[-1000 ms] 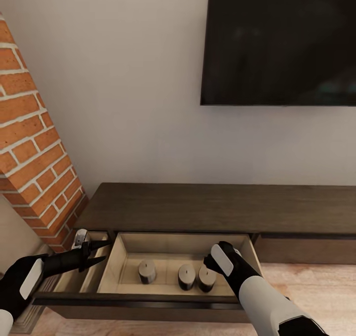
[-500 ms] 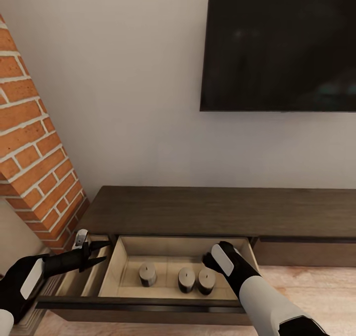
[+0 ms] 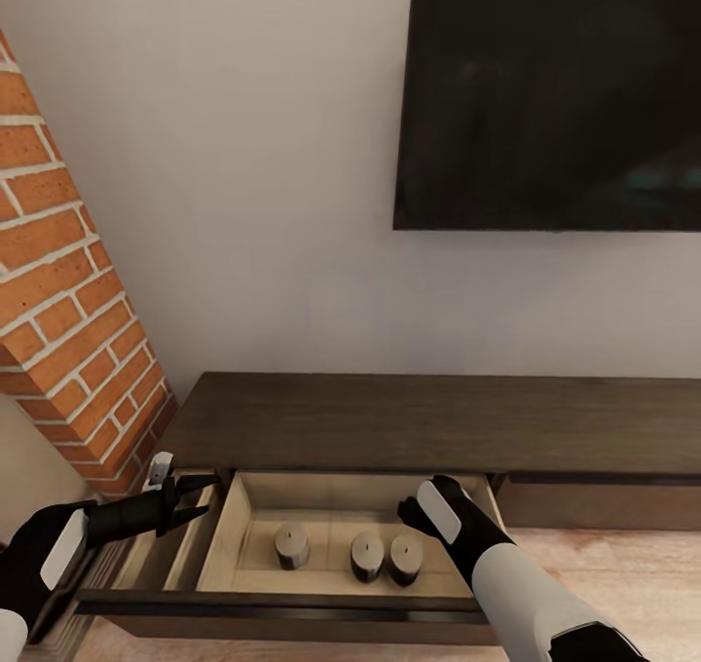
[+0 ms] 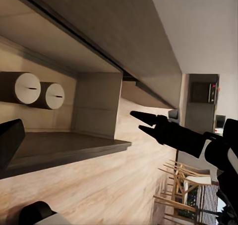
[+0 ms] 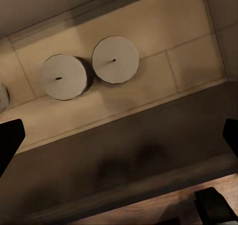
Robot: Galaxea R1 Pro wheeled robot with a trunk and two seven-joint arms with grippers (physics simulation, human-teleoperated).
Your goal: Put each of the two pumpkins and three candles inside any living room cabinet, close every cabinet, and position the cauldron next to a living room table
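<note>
Three candles in the open drawer — one (image 3: 291, 545) apart to the left, two (image 3: 367, 555) (image 3: 406, 558) close together at right. One cabinet (image 3: 428, 421), one pulled-out drawer (image 3: 282, 606). One wall TV (image 3: 550, 97), one brick fireplace column (image 3: 68, 292). Two grippers — left (image 3: 195, 498), right (image 3: 414, 516).

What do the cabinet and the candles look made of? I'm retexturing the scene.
The cabinet looks like dark-brown wood with a matte finish: faint grain runs along its top. Its open drawer is pale beige inside, maybe laminate. The three candles look like dull grey wax with paler flat tops and small wick marks.
</note>
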